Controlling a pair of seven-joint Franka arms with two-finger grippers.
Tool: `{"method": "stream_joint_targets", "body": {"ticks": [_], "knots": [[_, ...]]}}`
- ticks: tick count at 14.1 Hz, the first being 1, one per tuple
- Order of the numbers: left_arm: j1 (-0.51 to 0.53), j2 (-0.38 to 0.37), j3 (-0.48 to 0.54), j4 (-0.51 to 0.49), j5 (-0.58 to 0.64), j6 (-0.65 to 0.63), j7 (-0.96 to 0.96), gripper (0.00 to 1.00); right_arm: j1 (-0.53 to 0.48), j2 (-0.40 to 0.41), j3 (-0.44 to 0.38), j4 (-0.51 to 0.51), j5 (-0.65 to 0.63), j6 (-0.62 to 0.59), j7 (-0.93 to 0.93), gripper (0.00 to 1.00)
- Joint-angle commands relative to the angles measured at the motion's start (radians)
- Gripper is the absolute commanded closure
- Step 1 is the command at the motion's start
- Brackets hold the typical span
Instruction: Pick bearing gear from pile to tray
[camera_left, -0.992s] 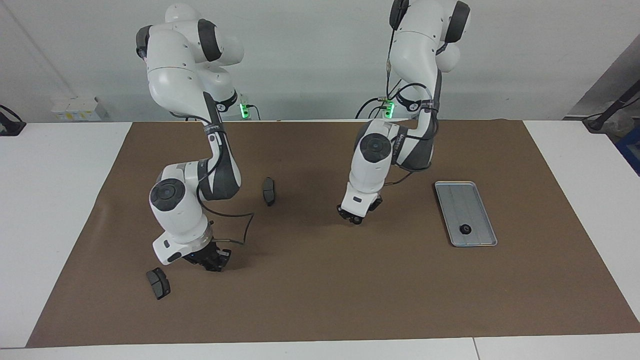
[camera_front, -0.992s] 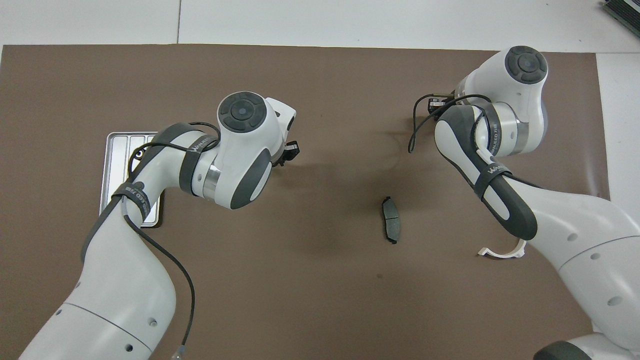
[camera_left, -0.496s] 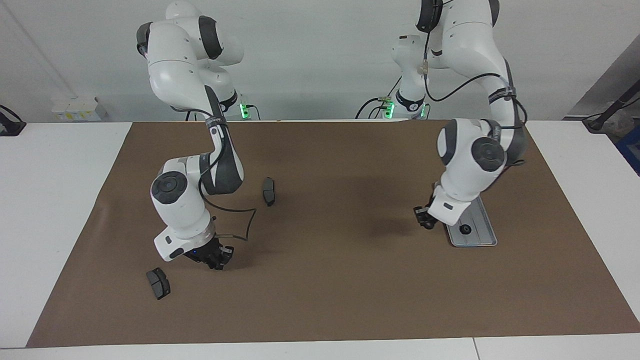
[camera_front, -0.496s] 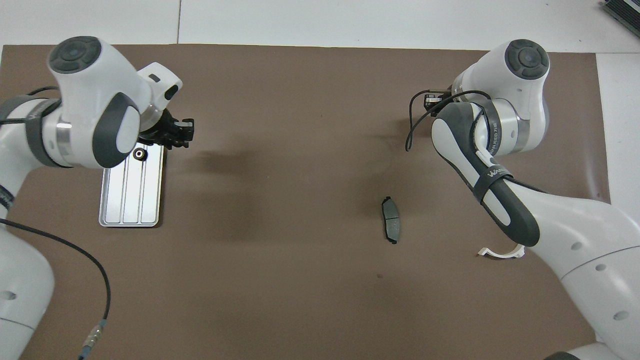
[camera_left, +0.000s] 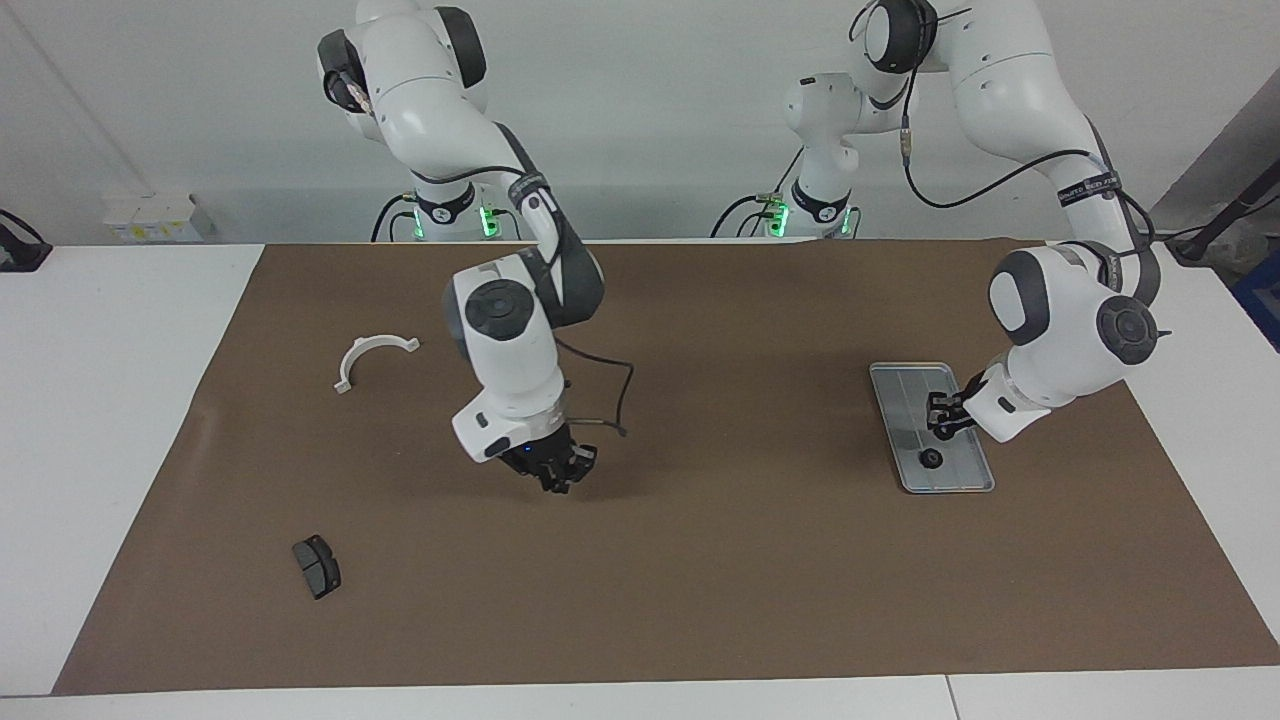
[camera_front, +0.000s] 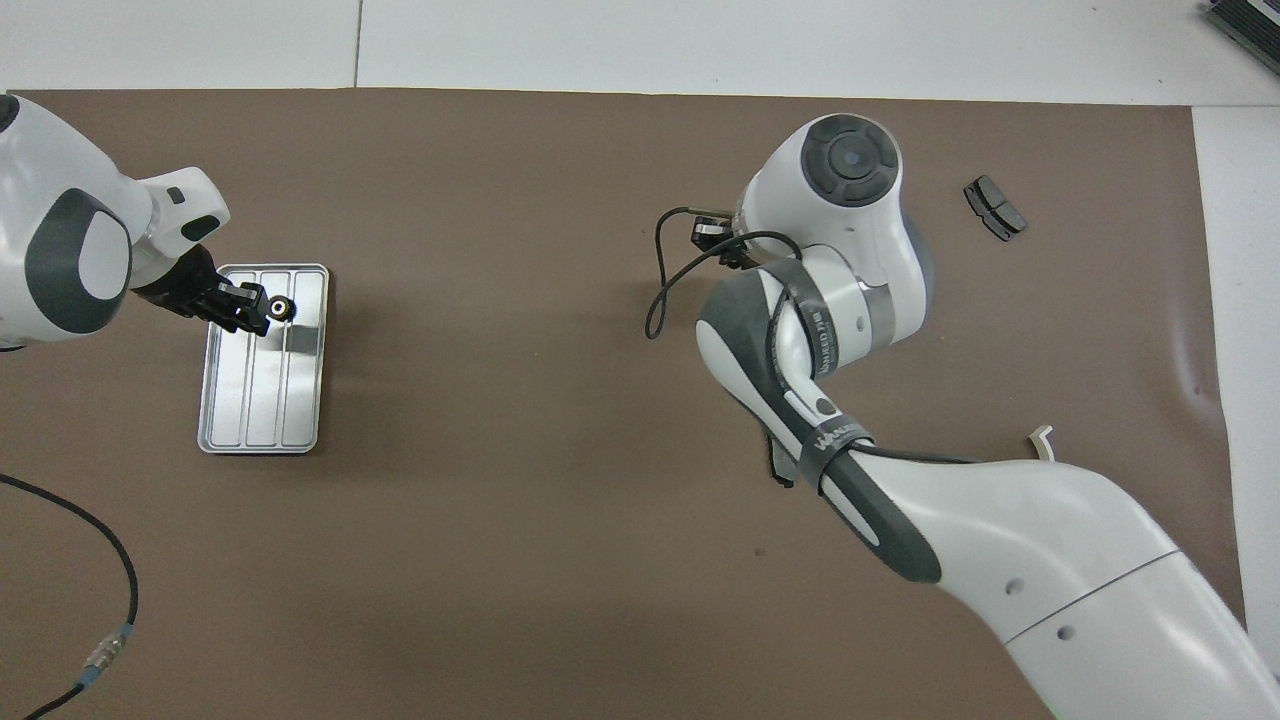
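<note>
While the left gripper (camera_left: 942, 420) hangs over the tray (camera_left: 905, 440), jaws pinching a gear (camera_front: 281, 309), the right gripper (camera_left: 560, 478), jaws slightly open, hovers mid-table.

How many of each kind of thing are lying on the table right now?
Black gear: 1, in the tray
Grey brake pads: 2, one in the open, one partly hidden
White bracket: 1
Silver tray: 1
Total: 5

Left pincer (camera_left: 941, 421) hangs over the tray (camera_left: 905, 440) holding a gear (camera_left: 942, 433)
</note>
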Motion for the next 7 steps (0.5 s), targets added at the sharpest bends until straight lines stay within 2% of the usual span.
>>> {"method": "stream_joint_targets", "body": {"ticks": [1,2,3,4,7], "knots": [[0.024,0.019,-0.007,-0.005,-0.003,-0.002,0.075,0.57,0.096,-0.014,-0.005,-0.031,-0.020,0.006,0.169,1.00],[0.026,0.018,-0.007,-0.004,-0.003,-0.002,0.075,0.46,0.121,-0.013,-0.005,-0.038,-0.035,0.022,0.214,1.00],[0.026,0.018,-0.007,0.004,-0.003,-0.005,0.077,0.29,0.150,-0.013,-0.005,-0.049,-0.040,0.028,0.249,1.00],[0.024,0.016,-0.007,0.009,-0.003,-0.005,0.075,0.24,0.173,-0.011,-0.005,-0.052,-0.041,0.034,0.277,1.00],[-0.012,0.007,-0.010,0.051,-0.010,-0.013,0.005,0.24,0.219,-0.013,-0.005,-0.119,-0.057,0.101,0.325,0.99]]}}
